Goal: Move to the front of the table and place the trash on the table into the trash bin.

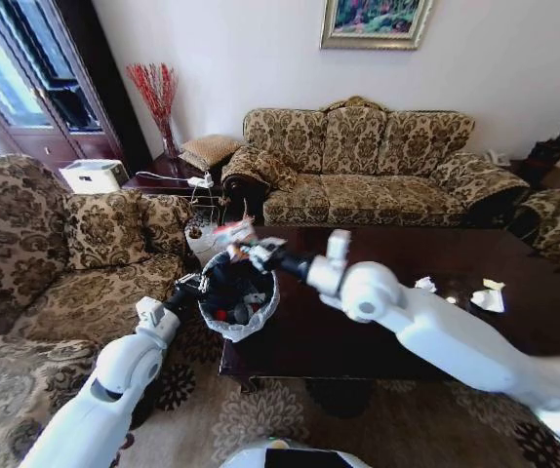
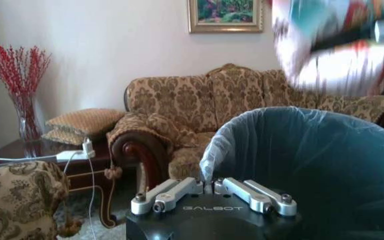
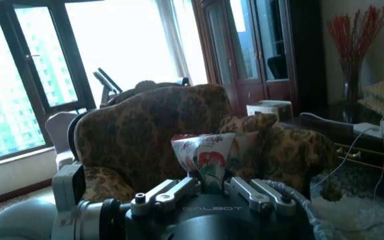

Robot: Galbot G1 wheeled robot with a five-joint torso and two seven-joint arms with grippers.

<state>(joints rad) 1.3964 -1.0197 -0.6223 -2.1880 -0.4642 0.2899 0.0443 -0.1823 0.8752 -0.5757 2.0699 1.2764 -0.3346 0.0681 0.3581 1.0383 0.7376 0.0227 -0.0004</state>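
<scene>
My left gripper [image 1: 192, 287] is shut on the rim of the trash bin [image 1: 239, 304], a small black bin with a whitish bag liner, and holds it beside the table's left end. In the left wrist view, the gripper [image 2: 209, 189] clamps the bag-lined rim of the bin [image 2: 312, 165]. The right gripper [image 1: 253, 252] hangs just above the bin's mouth, shut on a red-and-white wrapper [image 1: 232, 232]. The right wrist view has that wrapper [image 3: 209, 155] upright between the fingers of my right gripper [image 3: 211, 184]. Red and white trash lies inside the bin. White tissues [image 1: 488, 297] rest on the dark table [image 1: 378, 331].
A patterned sofa [image 1: 368, 166] stands behind the table, and an armchair [image 1: 56, 253] is at my left. A side table with a vase of red twigs [image 1: 158, 102] and white cables is in the corner. A patterned rug covers the floor.
</scene>
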